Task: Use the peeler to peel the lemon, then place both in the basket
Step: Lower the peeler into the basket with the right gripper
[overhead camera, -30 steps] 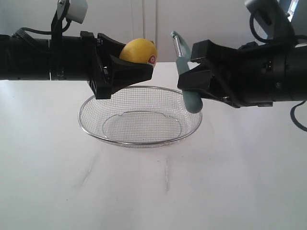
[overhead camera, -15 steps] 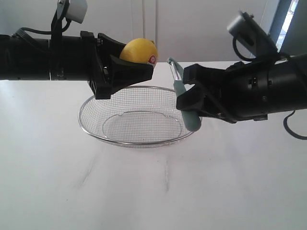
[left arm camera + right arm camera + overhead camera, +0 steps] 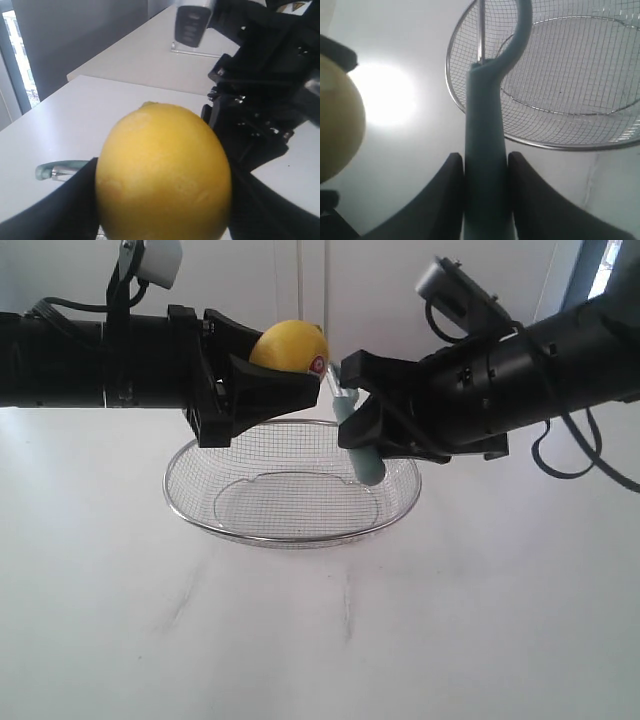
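- Left arm (image 3: 80,360): thick matte-black tube, with a black cable looped along its top.
- Left wrist camera (image 3: 152,258): pale grey box on a thin black bracket.
- Left gripper (image 3: 290,358): black, angular, wedge-shaped fingers.
- Right arm (image 3: 570,350): same black casing, trailing loose black cables.
- Right wrist camera (image 3: 455,285): silver-grey box with dark slots.
- Right gripper (image 3: 358,425): black, with broad tapered fingers.

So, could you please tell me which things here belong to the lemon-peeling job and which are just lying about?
Part of the job:
- lemon, gripped by the left gripper
- peeler, gripped by the right gripper
- basket, sitting below them both

Not part of it:
- white table, only the surface under the basket
- window in the background
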